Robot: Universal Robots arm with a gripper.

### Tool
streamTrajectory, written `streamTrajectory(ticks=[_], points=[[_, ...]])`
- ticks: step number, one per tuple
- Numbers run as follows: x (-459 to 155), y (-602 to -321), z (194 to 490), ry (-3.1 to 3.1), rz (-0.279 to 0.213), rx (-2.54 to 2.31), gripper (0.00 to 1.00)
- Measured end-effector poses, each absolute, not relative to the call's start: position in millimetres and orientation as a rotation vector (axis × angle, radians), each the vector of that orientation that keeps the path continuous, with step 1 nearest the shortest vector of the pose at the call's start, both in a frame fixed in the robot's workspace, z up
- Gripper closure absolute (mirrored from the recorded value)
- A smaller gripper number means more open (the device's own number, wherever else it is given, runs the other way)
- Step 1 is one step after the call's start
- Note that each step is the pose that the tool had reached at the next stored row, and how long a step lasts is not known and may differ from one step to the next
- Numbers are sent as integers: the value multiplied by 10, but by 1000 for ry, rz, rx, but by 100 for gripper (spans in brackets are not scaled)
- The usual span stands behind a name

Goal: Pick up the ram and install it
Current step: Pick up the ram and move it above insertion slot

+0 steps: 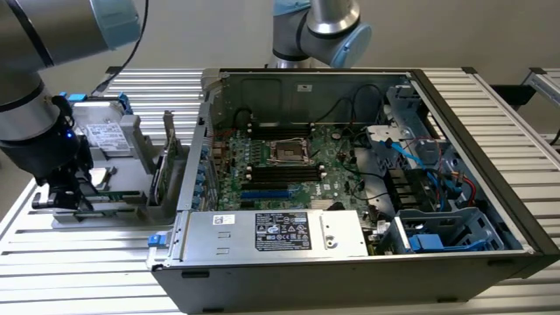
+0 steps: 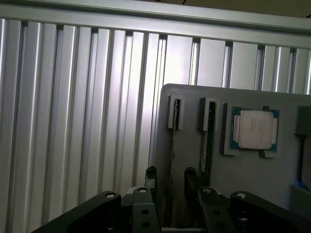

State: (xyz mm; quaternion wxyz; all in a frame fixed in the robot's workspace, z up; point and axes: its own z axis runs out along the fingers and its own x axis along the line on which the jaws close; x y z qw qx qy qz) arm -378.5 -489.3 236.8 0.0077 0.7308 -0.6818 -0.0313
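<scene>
Pincer: the pincer point(image 2: 170, 178) hung low over a grey holder point(image 2: 272, 184), its two black fingers point(image 2: 151, 177) apart and gripping nothing.
Risk, grip: the fingers stood on either side of a thin board seen edge-on. If they closed off-centre, one finger would likely shove or bend the board instead of clamping it squarely.
Risk, neighbour: a second stick point(image 2: 206, 141) stood in the next slot, just beside one finger. A small drift that way could knock or snag it.
Risk, lift: a tilted pull might jam the board in its slot and drag the holder along.
Ram: the ram point(image 2: 172, 141) stood on its long edge in the holder's slot, between the two fingers. Whether either finger touched it could not be told.
Holder: it also carried a processor chip point(image 2: 254, 128), beyond the second stick.
Tabletop: ribbed aluminium tabletop point(image 2: 73, 121) lay under the holder.
Computer case: the open computer case point(image 1: 473, 111) sat to the exterior view's right of the holder, well apart from the pincer, with its motherboard point(image 1: 298, 157) facing up.
</scene>
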Motion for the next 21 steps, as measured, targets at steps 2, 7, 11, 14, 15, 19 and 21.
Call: streamTrajectory(ticks=[2, 7, 11, 14, 15, 19, 21], points=[[-3765, -4893, 2333, -2131, -98, 2285, 63], [-3720, -4892, 2241, -2129, -98, 2287, 63], [-3716, -4881, 2168, -2128, -98, 2288, 63], [-3716, -4866, 2114, -2128, -98, 2288, 63], [-3716, -4860, 2096, -2128, -98, 2288, 63], [-3715, -4853, 2059, -2128, -98, 2288, 63], [-3716, -4853, 2058, -2128, -98, 2288, 63]])
